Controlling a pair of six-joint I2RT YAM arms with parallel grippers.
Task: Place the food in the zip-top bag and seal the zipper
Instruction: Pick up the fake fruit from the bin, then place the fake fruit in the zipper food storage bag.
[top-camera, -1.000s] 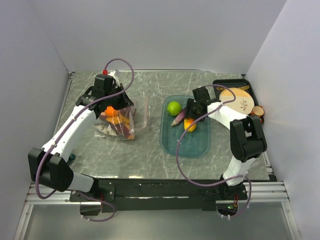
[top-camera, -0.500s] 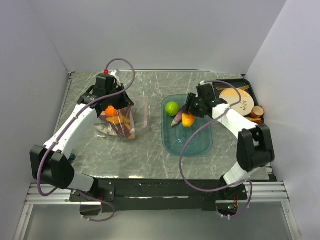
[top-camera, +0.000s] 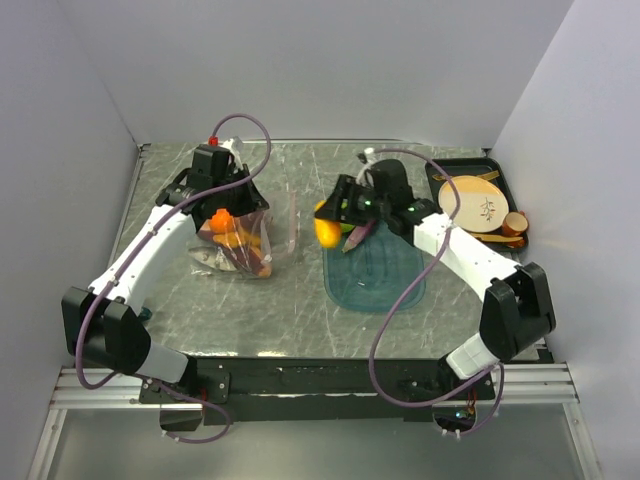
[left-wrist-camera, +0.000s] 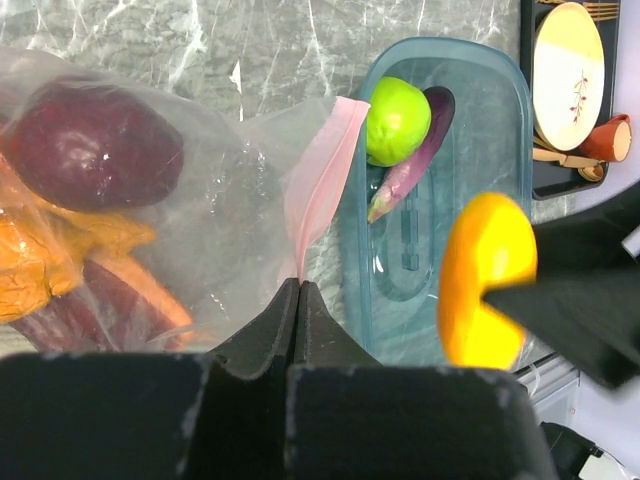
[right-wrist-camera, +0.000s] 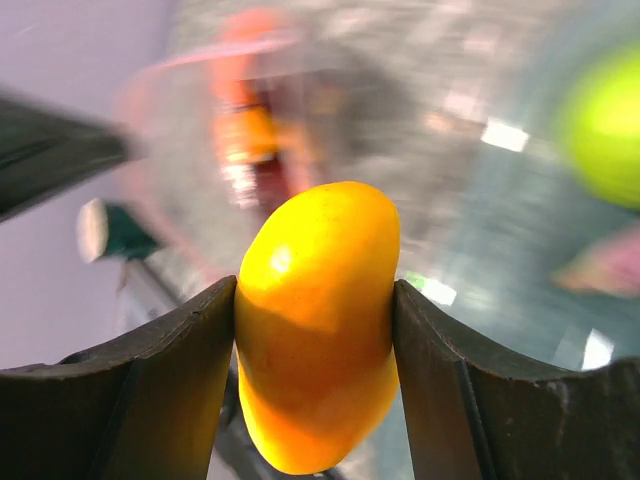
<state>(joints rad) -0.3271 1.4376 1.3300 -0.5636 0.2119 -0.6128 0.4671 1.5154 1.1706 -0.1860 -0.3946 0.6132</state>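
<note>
The zip-top bag (top-camera: 240, 245) lies left of centre, holding a dark red apple (left-wrist-camera: 95, 145) and orange pieces (left-wrist-camera: 60, 250). My left gripper (top-camera: 243, 203) is shut on the bag's edge, where the pink zipper (left-wrist-camera: 320, 180) runs down into the jaws (left-wrist-camera: 298, 287). My right gripper (top-camera: 330, 226) is shut on an orange-yellow fruit (right-wrist-camera: 318, 320). It hangs above the left edge of the teal tray (top-camera: 385, 285), between tray and bag mouth. A green lime (left-wrist-camera: 397, 120) and a purple eggplant (left-wrist-camera: 410, 160) lie in the tray.
A black tray (top-camera: 440, 166) at the back right carries a beige plate (top-camera: 472, 200) and a small cup (top-camera: 515, 222). Grey walls close in the table on the left, back and right. The right arm reaches across the teal tray.
The right gripper has lifted the orange-yellow fruit out of the teal tray and carried it left toward the bag. The left gripper and the bag have stayed put.
</note>
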